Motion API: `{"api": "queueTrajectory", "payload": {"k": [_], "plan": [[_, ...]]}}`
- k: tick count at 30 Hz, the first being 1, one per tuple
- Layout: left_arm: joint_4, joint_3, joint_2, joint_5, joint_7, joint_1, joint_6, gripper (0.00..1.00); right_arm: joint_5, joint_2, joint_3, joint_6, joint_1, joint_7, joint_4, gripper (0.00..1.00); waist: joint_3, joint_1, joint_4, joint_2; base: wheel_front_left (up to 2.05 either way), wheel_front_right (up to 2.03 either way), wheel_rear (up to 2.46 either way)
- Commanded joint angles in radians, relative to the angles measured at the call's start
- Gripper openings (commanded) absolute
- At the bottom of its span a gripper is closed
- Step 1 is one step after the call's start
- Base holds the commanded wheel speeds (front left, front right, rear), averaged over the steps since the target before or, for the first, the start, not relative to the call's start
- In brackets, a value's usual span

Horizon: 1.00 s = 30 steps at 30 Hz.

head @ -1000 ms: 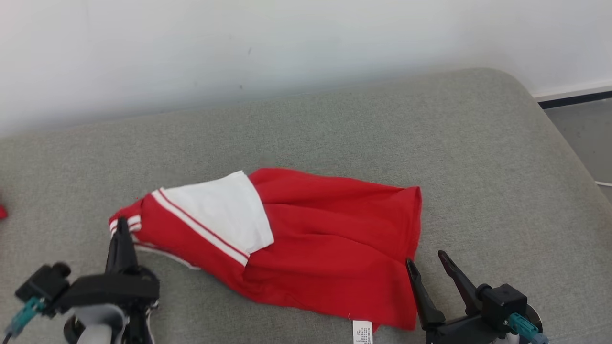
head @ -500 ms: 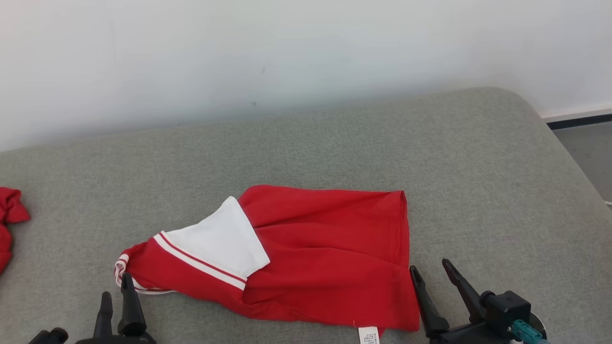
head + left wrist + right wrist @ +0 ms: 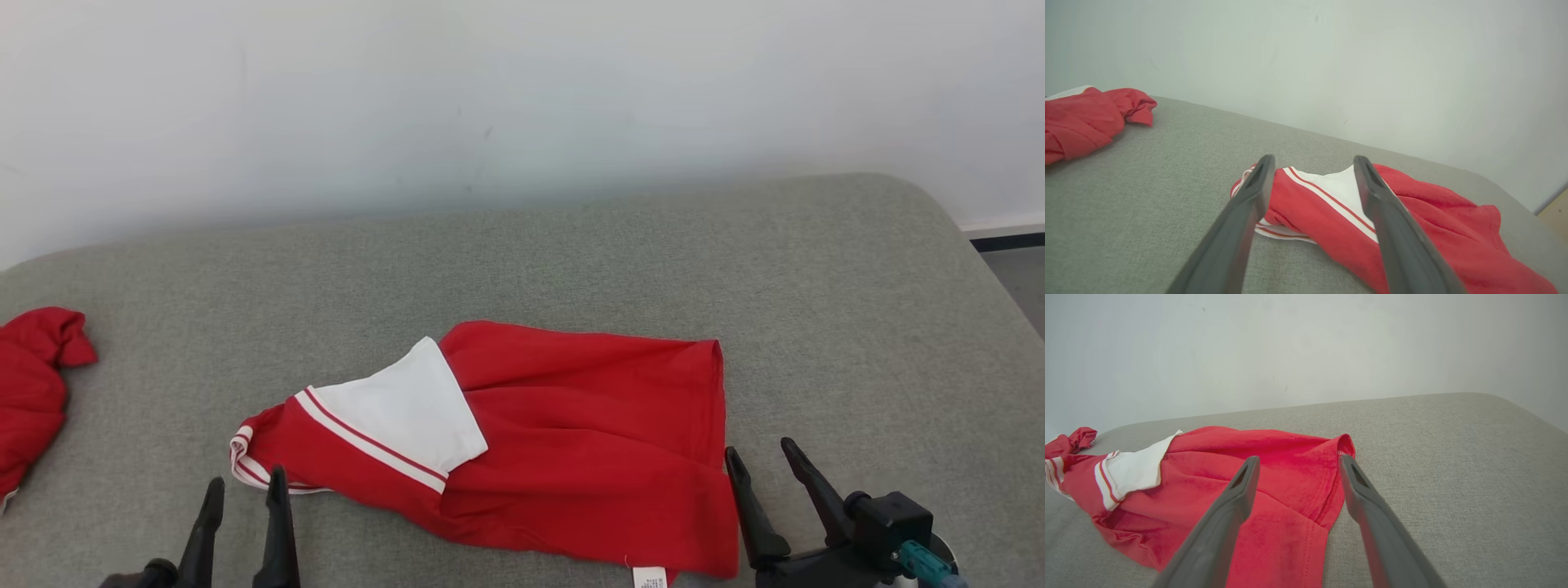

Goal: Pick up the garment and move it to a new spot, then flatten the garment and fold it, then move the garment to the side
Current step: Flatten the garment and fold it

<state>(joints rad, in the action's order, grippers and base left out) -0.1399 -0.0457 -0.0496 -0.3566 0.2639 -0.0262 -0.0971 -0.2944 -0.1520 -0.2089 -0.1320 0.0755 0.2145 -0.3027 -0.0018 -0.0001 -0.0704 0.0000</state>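
Both wide open, left hand (image 3: 246, 476) and right hand (image 3: 758, 447) sit at garment (image 3: 571, 433) edges.

Grey upholstered surface (image 3: 571, 261), pale wall (image 3: 522, 98) behind, crumpled red cloth (image 3: 33, 384) — perhaps clothing — far left

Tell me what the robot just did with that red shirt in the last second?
The left tool let go of the striped cuff of the garment. Its fingers were pinched shut there; now they stand apart and have drawn back toward the robot. The camera also shifted, bringing more of another red cloth into view. The garment lies as before on the grey cushion, and the right tool stays open by its near right corner.
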Motion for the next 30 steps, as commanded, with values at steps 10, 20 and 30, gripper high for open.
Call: {"api": "queueTrajectory", "payload": {"k": [10, 20, 30], "plan": [[0.041, 0.022, -0.002, 0.053, 0.001, -0.079, 0.005, 1.00, -0.024, -0.005, 0.079, 0.003, 0.030, -0.127, -0.026, 1.00, 0.032, 0.0001, 0.034, 0.0000, 0.00, 0.00, 0.00], [0.048, 0.027, -0.001, 0.036, 0.001, -0.098, -0.003, 1.00, -0.064, 0.022, 0.145, 0.003, 0.151, -0.346, -0.095, 1.00, 0.078, 0.0001, 0.088, 0.0000, 0.00, 0.00, 0.00], [0.024, 0.047, -0.001, 0.035, 0.001, -0.052, -0.014, 1.00, -0.057, 0.020, 0.232, 0.003, 0.348, -0.480, -0.276, 1.00, 0.101, 0.0001, 0.129, 0.0000, 0.00, 0.00, 0.00]]}}
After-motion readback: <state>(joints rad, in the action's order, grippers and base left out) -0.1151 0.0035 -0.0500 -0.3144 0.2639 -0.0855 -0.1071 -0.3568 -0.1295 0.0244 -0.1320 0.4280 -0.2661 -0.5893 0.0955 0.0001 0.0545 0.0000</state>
